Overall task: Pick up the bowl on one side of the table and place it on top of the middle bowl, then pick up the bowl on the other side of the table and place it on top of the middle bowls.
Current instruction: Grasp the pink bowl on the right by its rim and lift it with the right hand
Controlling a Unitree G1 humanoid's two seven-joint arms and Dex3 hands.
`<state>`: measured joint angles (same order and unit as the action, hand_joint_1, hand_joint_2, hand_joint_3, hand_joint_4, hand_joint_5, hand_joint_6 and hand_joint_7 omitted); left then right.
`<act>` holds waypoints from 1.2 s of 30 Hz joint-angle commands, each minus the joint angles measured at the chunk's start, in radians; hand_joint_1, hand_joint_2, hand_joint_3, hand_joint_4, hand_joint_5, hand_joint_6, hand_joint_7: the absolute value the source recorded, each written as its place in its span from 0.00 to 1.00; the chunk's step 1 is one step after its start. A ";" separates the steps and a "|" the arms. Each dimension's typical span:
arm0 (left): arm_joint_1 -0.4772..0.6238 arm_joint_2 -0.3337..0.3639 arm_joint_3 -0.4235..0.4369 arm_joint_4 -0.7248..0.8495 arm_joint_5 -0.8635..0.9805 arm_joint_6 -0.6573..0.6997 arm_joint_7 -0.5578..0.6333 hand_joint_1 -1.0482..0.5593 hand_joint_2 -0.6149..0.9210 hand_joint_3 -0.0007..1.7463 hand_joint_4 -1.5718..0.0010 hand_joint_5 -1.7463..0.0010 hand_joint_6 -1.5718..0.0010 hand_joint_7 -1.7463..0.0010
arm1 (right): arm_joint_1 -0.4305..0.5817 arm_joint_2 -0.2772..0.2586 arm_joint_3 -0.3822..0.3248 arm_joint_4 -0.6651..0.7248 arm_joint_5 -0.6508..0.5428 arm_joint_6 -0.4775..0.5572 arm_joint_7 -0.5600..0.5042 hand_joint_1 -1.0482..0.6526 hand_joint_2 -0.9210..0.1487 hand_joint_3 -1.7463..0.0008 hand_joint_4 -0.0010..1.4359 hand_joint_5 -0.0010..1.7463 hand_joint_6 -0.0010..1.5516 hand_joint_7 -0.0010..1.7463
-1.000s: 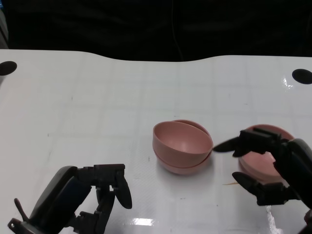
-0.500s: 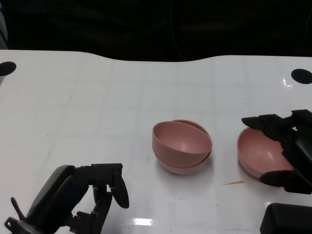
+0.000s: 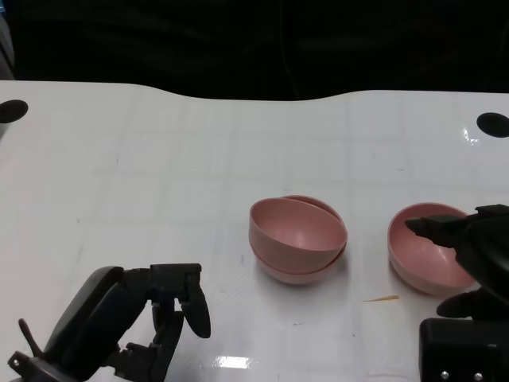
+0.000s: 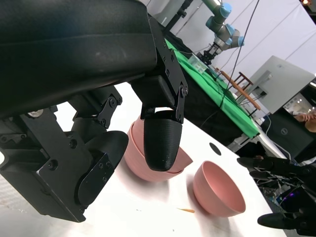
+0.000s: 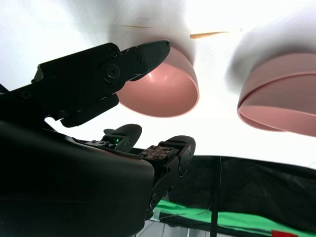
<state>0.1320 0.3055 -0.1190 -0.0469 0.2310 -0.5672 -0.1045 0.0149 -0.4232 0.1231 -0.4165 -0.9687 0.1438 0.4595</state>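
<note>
Two pink bowls are stacked in the middle of the white table (image 3: 159, 159), and the upper bowl (image 3: 298, 231) sits tilted in the lower one. A third pink bowl (image 3: 425, 255) stands alone on the table to the right. My right hand (image 3: 481, 259) is at this bowl's right side, fingers spread: one fingertip reaches over the rim and the thumb lies by the near wall, without gripping. The right wrist view shows a finger (image 5: 143, 57) at the bowl (image 5: 163, 94), with the stack (image 5: 281, 98) beyond. My left hand (image 3: 163, 318) hangs empty at the lower left, far from the bowls.
A thin wooden stick (image 3: 380, 299) lies on the table between the stack and the right bowl. Black round holes mark the far corners (image 3: 12, 111) (image 3: 492, 124). The table's far edge meets a dark background. My right forearm (image 3: 465, 354) fills the lower right corner.
My right hand has drawn back to the right and lower, uncovering most of the right bowl, which has stayed in place. The left hand has barely moved.
</note>
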 commanded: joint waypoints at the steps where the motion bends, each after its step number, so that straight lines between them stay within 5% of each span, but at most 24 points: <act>1: -0.010 0.005 0.007 -0.003 0.001 -0.001 -0.009 0.67 0.50 0.97 0.41 0.01 0.45 0.14 | -0.042 -0.017 0.027 0.078 0.001 0.006 0.001 0.31 0.08 1.00 0.29 0.13 0.28 0.01; 12: -0.016 0.006 0.008 -0.002 0.015 -0.010 -0.007 0.68 0.50 0.97 0.41 0.03 0.45 0.16 | -0.162 0.000 0.153 0.362 -0.023 -0.003 -0.119 0.37 0.02 0.99 0.35 0.09 0.32 0.01; 19: -0.018 0.008 0.008 0.003 0.007 -0.014 -0.015 0.66 0.50 0.96 0.41 0.03 0.45 0.16 | -0.269 0.016 0.228 0.615 0.000 -0.063 -0.271 0.42 0.00 0.93 0.57 0.13 0.43 0.04; 20: -0.019 0.008 0.008 0.004 0.008 -0.016 -0.015 0.66 0.50 0.97 0.41 0.03 0.45 0.16 | -0.283 0.015 0.234 0.653 0.000 -0.082 -0.317 0.44 0.00 0.92 0.63 0.18 0.46 0.04; 24: -0.025 0.010 0.008 0.016 0.002 -0.024 -0.018 0.66 0.50 0.97 0.41 0.04 0.46 0.16 | -0.333 0.014 0.237 0.820 0.016 -0.216 -0.613 0.51 0.01 0.98 0.62 0.60 0.66 0.04; 25: -0.027 0.011 0.008 0.018 0.003 -0.025 -0.018 0.66 0.50 0.96 0.41 0.04 0.46 0.16 | -0.343 0.012 0.234 0.857 0.030 -0.265 -0.690 0.53 0.03 0.99 0.62 0.78 0.75 0.07; 26: -0.030 0.012 0.009 0.022 0.003 -0.027 -0.019 0.66 0.50 0.96 0.41 0.04 0.46 0.16 | -0.353 0.008 0.233 0.883 0.040 -0.305 -0.745 0.55 0.03 0.99 0.63 0.91 0.75 0.24; 28: -0.037 0.013 0.009 0.031 -0.003 -0.032 -0.022 0.67 0.50 0.96 0.41 0.04 0.46 0.16 | -0.363 -0.001 0.236 0.892 0.048 -0.336 -0.785 0.55 0.02 0.99 0.64 0.98 0.57 0.70; 30: -0.042 0.013 0.008 0.033 -0.005 -0.028 -0.027 0.67 0.50 0.96 0.41 0.04 0.46 0.16 | -0.362 -0.004 0.231 0.882 0.059 -0.360 -0.811 0.56 0.02 0.98 0.63 0.99 0.48 0.90; 36: -0.045 0.010 0.008 0.030 -0.014 -0.015 -0.041 0.67 0.51 0.95 0.42 0.04 0.46 0.15 | -0.348 -0.011 0.209 0.835 0.085 -0.416 -0.906 0.57 0.04 0.98 0.66 1.00 0.49 0.93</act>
<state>0.0925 0.3034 -0.1182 -0.0192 0.2285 -0.5846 -0.1312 -0.3370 -0.4098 0.3497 0.4361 -0.9028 -0.2677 -0.4260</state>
